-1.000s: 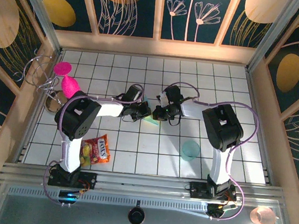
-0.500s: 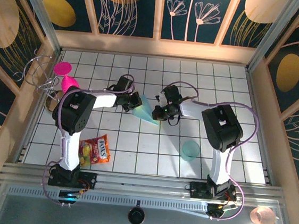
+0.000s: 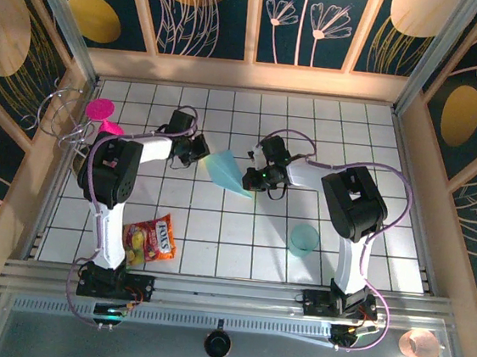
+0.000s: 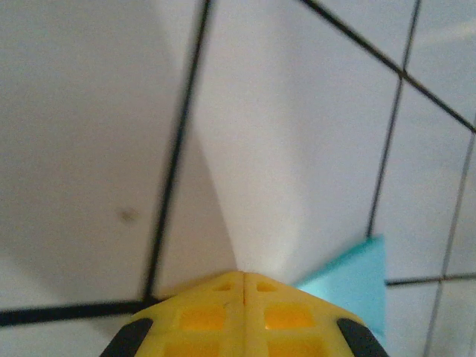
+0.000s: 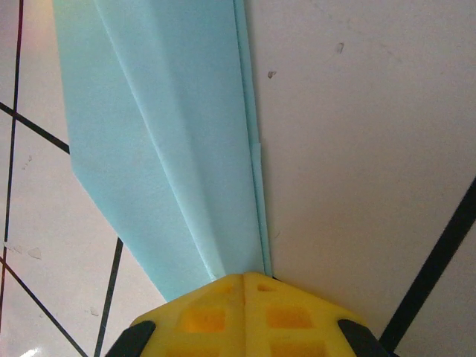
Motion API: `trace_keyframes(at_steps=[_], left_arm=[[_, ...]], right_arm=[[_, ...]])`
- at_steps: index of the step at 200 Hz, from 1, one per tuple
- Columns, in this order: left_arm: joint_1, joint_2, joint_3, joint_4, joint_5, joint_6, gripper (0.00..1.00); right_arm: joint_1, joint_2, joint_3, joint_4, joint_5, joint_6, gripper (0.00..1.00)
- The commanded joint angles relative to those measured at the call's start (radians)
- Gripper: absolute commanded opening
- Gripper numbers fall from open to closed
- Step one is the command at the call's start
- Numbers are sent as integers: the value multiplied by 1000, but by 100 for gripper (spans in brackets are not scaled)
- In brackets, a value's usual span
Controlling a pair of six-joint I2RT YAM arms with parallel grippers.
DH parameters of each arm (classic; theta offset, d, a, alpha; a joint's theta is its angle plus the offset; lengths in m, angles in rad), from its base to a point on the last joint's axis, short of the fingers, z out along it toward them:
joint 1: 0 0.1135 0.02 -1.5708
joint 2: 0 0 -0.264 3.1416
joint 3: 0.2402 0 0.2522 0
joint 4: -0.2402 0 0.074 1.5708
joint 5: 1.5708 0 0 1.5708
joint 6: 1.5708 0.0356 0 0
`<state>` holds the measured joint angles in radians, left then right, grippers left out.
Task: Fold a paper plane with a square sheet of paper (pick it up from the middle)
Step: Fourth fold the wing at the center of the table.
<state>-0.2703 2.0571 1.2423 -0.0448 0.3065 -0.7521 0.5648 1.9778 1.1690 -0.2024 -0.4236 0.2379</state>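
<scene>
Light-blue paper plane [image 5: 171,149] touches closed right hand [image 5: 242,277]; left hand [image 4: 243,274] closed, empty.

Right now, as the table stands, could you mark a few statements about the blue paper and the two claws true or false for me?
1. The paper plane is folded to a narrow point. True.
2. The left gripper is gripping the paper. False: it is shut on nothing, over bare tile beside the paper's wide end.
3. The right gripper is shut, with its tips at the paper's narrow end. True.
4. The teal cup stands on the paper. False: it stands on the tiles, apart from the paper and closer to the right arm's base.
5. A candy bag lies near the left arm's base. True.
</scene>
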Motion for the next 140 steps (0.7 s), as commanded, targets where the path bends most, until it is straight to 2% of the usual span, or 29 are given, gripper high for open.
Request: trace_keyframes(at_steps=[1,33,63,89,114,140], left_arm=[[37,-10,72,-86,-107,78,5],[25,-92,78,-97,-77,78,7],[-64,-157,5,-26,-26,14,8],[-140,-159,-64,67,19,-73,9],[-174,-149,-120,163,63,-138,8],[-194,-125,-125,164,66,-143,7]], right_arm=[[-3,73,-53,-132,122,7,4],[-2,49,-34,-98,62,32,4],[-5,-10,-13,-36,-9,68,7],[-13,-64,9,61,-111,116,11],[-11,-94,4,154,-204,160,14],[-12,-64,19,148,-213,160,14]])
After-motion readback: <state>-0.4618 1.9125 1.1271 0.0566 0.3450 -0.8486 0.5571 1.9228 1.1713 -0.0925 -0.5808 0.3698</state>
